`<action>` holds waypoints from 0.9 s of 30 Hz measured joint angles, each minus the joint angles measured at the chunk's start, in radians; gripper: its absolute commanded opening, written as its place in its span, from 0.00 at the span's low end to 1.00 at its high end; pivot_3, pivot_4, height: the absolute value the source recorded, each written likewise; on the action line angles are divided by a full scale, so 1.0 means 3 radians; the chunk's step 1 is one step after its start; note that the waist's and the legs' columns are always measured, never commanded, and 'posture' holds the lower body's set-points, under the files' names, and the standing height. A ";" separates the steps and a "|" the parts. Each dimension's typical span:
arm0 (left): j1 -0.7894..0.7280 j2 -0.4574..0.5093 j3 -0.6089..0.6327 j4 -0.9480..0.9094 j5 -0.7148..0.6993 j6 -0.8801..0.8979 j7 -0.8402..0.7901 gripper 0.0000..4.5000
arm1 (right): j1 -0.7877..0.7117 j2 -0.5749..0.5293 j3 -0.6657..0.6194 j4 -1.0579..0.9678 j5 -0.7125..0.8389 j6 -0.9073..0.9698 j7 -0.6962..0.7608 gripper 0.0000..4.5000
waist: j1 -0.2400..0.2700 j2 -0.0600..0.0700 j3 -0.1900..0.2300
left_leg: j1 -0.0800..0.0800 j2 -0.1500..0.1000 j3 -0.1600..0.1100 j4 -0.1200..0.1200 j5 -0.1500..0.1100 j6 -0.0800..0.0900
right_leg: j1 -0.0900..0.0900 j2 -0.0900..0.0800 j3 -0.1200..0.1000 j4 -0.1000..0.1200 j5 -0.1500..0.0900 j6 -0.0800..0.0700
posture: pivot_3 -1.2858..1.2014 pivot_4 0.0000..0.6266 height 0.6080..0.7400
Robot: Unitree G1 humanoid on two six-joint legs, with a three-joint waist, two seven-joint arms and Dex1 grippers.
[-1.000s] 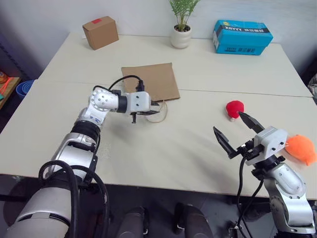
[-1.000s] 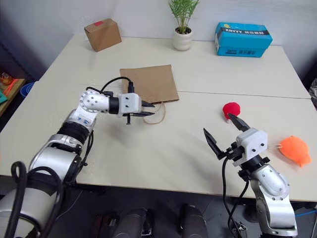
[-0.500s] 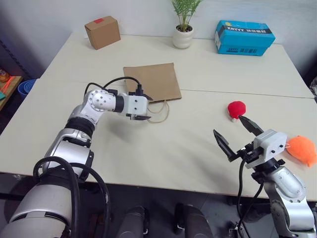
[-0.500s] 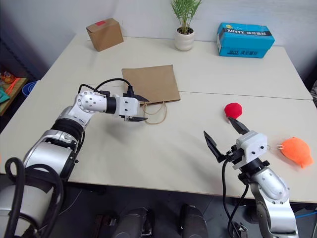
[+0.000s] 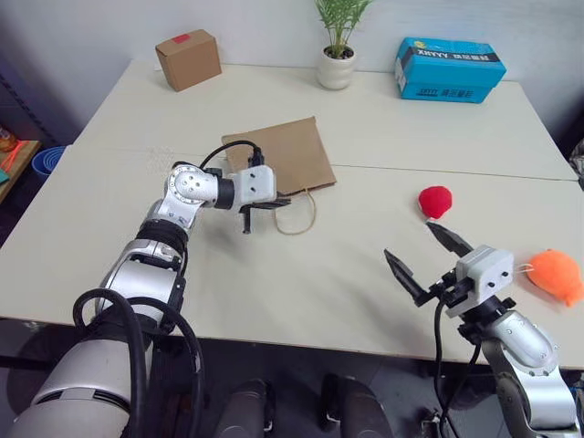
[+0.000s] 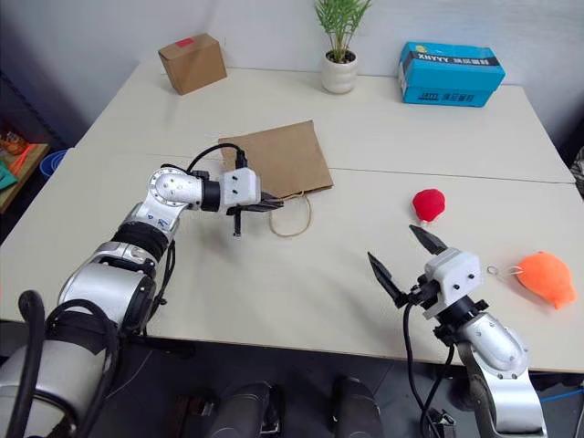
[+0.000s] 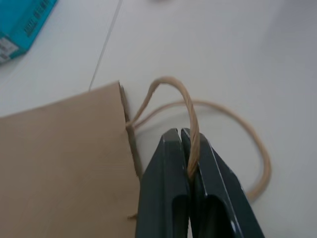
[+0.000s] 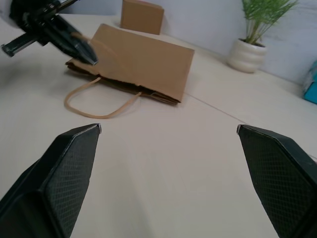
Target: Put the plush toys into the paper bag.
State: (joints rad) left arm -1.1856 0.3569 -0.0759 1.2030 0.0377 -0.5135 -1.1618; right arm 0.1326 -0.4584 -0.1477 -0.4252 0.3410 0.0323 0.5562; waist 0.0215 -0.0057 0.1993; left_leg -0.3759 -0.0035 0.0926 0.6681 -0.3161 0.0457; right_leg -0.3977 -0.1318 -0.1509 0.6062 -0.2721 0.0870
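While the paper bag (image 5: 281,157) lies flat mid-surface (image 5: 383,128), long axis running away from the robot and mouth toward it, the left hand (image 5: 285,203) is clamped on one cord handle (image 7: 190,119). The right hand (image 5: 418,257) hovers spread wide, empty, near the red toy (image 5: 434,201); the orange toy (image 5: 554,275) lies at the right edge.

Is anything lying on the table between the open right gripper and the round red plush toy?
Nothing visible does. The right gripper hovers open over bare white table, and the round red plush toy sits just beyond its fingertips with only tabletop between them. The orange teardrop-shaped plush toy lies off to the right side, out of that path.
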 measured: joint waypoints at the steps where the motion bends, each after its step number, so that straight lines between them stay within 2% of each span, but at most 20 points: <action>1: 0.0000 -0.0052 0.0122 -0.0122 -0.0218 0.0203 -0.0208 0.00 | -0.0053 0.0000 0.0063 0.0000 0.0003 0.0068 0.0012 0.96 | -0.0002 -0.0001 0.0000 | -0.0001 0.0000 -0.0001 0.0002 0.0000 0.0000 | 0.0000 0.0000 0.0000 0.0000 0.0000 0.0000 | 0.52 0.24 1.00; 3: 0.0008 -0.0109 0.0279 -0.0474 -0.0553 0.0637 -0.0485 0.00 | -0.0216 0.0000 0.0187 0.0000 0.0020 0.0236 0.0032 0.87 | -0.0006 -0.0001 0.0000 | -0.0001 0.0000 -0.0001 0.0006 0.0000 0.0000 | 0.0000 0.0000 0.0001 0.0002 0.0000 0.0000 | 0.52 0.24 1.00; 5: 0.0031 -0.0128 0.0354 -0.0853 -0.0771 0.1011 -0.0573 0.00 | -0.0378 0.0001 0.0317 -0.0002 0.0044 0.0389 0.0049 0.72 | -0.0022 0.0000 0.0000 | 0.0000 0.0000 -0.0002 0.0006 0.0000 0.0000 | 0.0000 0.0000 0.0002 0.0005 0.0000 0.0000 | 0.52 0.24 1.00; 11: 0.0588 -0.0137 0.0366 -0.2136 -0.1106 0.1962 -0.0386 0.00 | -0.0932 0.0167 0.0713 0.0133 -0.0120 0.0704 -0.0065 0.25 | -0.0078 0.0000 0.0000 | 0.0003 0.0002 -0.0002 0.0007 0.0002 -0.0005 | 0.0001 0.0001 0.0017 0.0009 0.0000 0.0000 | 0.52 0.24 1.00; 14: 0.1000 -0.0097 0.0354 -0.2823 -0.1251 0.2406 -0.0193 0.00 | -0.1271 0.0252 0.0880 0.0434 -0.0358 0.0818 -0.0166 0.01 | -0.0084 0.0000 0.0000 | 0.0003 0.0001 -0.0002 0.0010 0.0002 -0.0005 | 0.0001 0.0002 0.0039 0.0011 0.0000 0.0000 | 0.52 0.24 1.00; 21: 0.1276 -0.0109 0.0374 -0.3631 -0.1630 0.3097 0.0201 0.00 | -0.1844 0.0548 0.1149 0.1290 -0.0743 0.0745 -0.0259 0.01 | -0.0075 0.0000 0.0000 | 0.0001 -0.0001 -0.0002 0.0017 0.0002 -0.0005 | 0.0001 0.0002 0.0048 0.0013 0.0001 0.0002 | 0.52 0.24 1.00; 27: 0.1303 -0.0147 0.0429 -0.3813 -0.1860 0.3364 0.0469 0.00 | -0.2216 0.0801 0.1238 0.1912 -0.0954 0.0611 -0.0294 0.01 | -0.0094 0.0000 0.0000 | 0.0002 0.0002 -0.0002 0.0015 0.0002 -0.0008 | 0.0000 0.0004 0.0049 0.0013 0.0001 0.0002 | 0.52 0.24 1.00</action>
State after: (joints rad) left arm -0.7949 0.3128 0.0529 0.0592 -0.5202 0.4958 -1.0212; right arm -0.5321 -0.2181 0.2238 0.1484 0.0548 0.2156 0.4679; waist -0.0068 -0.0058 0.1993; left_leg -0.3754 -0.0030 0.0920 0.6727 -0.3157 0.0434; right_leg -0.3977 -0.1307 -0.1362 0.6101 -0.2718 0.0875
